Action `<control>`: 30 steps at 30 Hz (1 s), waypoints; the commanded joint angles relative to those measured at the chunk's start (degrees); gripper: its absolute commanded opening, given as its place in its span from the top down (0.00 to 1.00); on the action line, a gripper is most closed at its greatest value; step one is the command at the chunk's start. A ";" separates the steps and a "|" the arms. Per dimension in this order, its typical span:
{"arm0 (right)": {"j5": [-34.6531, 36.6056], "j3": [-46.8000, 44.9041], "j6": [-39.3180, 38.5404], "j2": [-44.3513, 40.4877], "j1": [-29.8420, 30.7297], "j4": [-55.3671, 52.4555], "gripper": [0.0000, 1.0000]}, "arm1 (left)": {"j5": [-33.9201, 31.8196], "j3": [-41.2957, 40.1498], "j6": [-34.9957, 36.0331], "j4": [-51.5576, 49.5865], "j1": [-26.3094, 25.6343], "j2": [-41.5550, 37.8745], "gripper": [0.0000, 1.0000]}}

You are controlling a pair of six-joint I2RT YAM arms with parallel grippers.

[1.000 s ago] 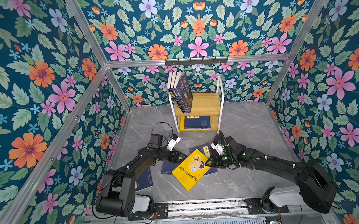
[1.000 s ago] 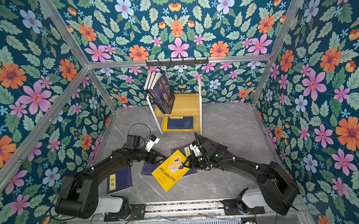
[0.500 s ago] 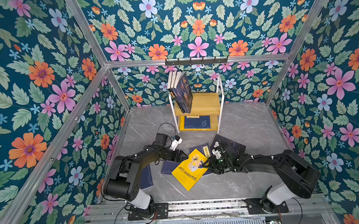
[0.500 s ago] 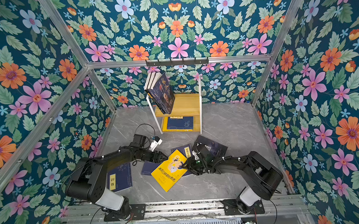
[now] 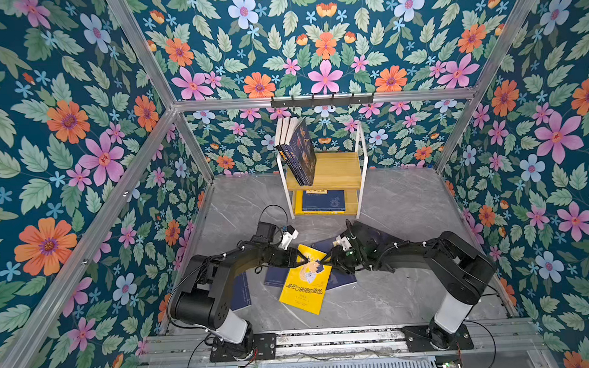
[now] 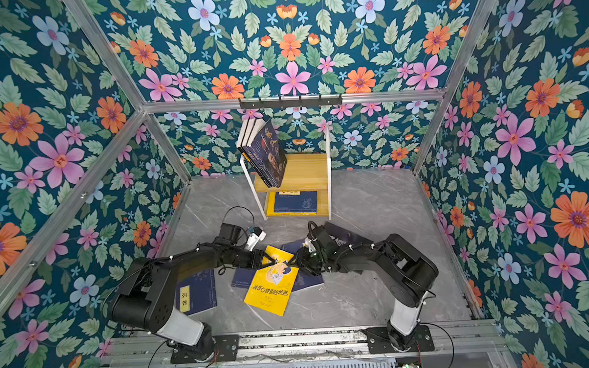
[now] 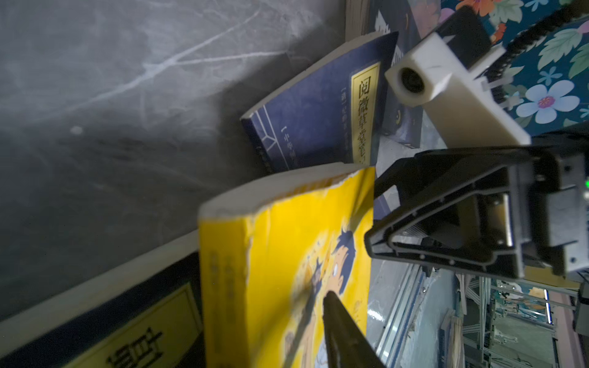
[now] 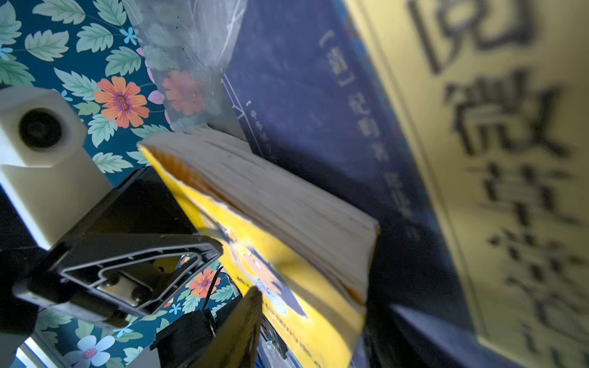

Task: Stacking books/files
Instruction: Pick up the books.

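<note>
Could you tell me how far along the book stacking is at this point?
Done: upright books lean on top of the shelf, and a navy book lies flat below. In hand: the left gripper and right gripper meet at the far corners of the yellow book; a firm grip is unclear. Left: navy books lie scattered on the floor.

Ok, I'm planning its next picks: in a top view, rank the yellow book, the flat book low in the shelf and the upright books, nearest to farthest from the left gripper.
1. yellow book: centre floor, right at the left gripper.
2. flat book: behind, low in the shelf.
3. upright books: atop it, highest and farthest.
</note>
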 commanded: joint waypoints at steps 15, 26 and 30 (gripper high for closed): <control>3.66 4.07 -15.98 -14.98 -0.78 -8.27 0.37 | 5.60 0.59 -4.27 7.13 7.69 -17.07 1.00; 4.90 -0.11 -28.23 -29.42 -0.91 2.41 0.23 | 10.54 22.59 11.96 -9.47 8.31 -18.86 1.00; 6.07 -3.74 -30.97 -33.42 -0.94 10.55 0.17 | 11.79 27.89 9.67 -7.31 8.31 -17.30 1.00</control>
